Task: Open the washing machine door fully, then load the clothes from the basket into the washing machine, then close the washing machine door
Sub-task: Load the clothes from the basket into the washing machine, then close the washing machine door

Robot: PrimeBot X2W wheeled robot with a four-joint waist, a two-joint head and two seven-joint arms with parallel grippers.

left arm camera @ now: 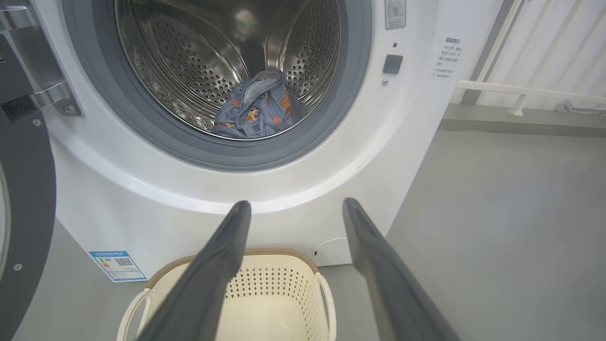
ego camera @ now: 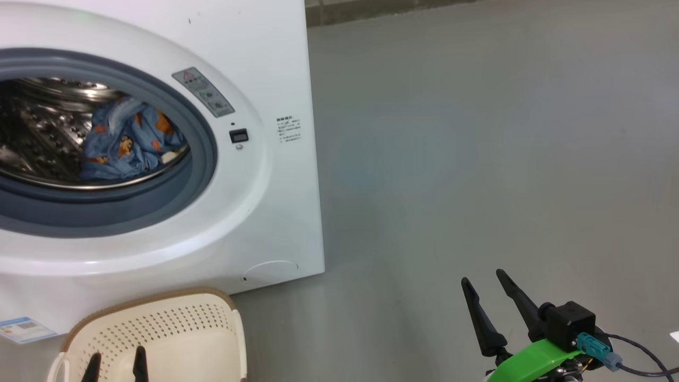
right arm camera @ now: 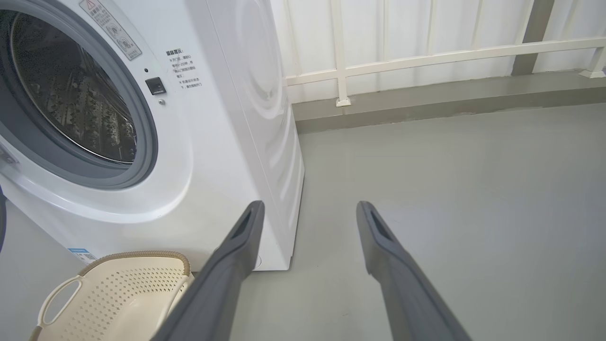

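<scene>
Since the washing machine door (left arm camera: 23, 189) stands swung wide at the left edge of the left wrist view, hinge side showing, step one reads as done. The clothes (ego camera: 127, 140), blue w/ orange figures, lie bunched in the drum (ego camera: 42, 127) of the washing machine (ego camera: 276, 175), upper left of the head view. They sit low and near the front lip, w/ nothing over the grey seal (ego camera: 204, 154).

The basket (ego camera: 159, 298) sits on the floor (ego camera: 477, 159) just in front of the machine, bottom left of the head view. What shows of its inside is bare, tho the fingers of the left tool (ego camera: 116, 366) cover part of its bottom in the wrist view, so prob. empty, not certain. Loading looks finished or nearly so. To do: close the door.

The left tool hangs over the basket at the bottom left edge, jaws spread, holding nothing. The right tool (ego camera: 484, 280) is at lower right, well apart from the machine, over bare floor, also spread and empty.

My judgement of the next step: the left arm goes to the door and swings it shut till it latches, after checking no fabric sits on the seal.
</scene>
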